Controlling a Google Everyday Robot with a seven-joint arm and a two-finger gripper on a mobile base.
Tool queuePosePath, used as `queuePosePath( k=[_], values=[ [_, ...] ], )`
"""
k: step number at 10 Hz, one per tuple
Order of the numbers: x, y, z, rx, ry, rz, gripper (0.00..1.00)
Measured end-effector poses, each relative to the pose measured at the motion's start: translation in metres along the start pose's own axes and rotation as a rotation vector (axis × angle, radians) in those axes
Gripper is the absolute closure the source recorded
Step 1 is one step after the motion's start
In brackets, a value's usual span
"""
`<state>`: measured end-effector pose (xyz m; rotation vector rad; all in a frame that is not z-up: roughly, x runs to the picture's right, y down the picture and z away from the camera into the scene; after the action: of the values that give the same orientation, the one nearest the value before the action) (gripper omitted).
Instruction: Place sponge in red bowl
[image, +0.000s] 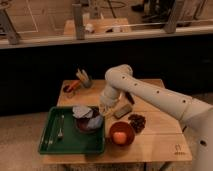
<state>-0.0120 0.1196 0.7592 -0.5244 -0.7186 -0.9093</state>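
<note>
The gripper (103, 111) is hanging low over the right end of the green tray (52, 145), right at the sponge (96, 121); whether it is gripping, I cannot tell. The sponge is lying on the dark bowl (84, 127), beside a whitish cloth (80, 111). The red bowl (129, 140) is sitting just right of the tray on the table (160, 145).

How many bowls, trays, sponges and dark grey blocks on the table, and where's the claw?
Bowls: 2 (red bowl, dark bowl)
Trays: 1 (green tray)
Sponges: 1 (sponge, claw right at it)
Blocks: 1 (dark grey block)
Total: 5
</note>
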Motion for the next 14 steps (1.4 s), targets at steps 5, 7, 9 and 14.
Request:
queuePosePath(
  k=[5, 7, 9, 14],
  values=[
    [-0.006, 0.003, -0.026, 0.047, 0.052, -0.068, 0.71],
    [-0.001, 0.012, -0.023, 0.088, 0.052, -0.078, 0.51],
    [-0.001, 0.016, -0.008, 0.118, 0.036, -0.124, 0.33],
    [-0.013, 0.013, 0.026, 0.084, -0.006, -0.229, 0.20]
  ],
)
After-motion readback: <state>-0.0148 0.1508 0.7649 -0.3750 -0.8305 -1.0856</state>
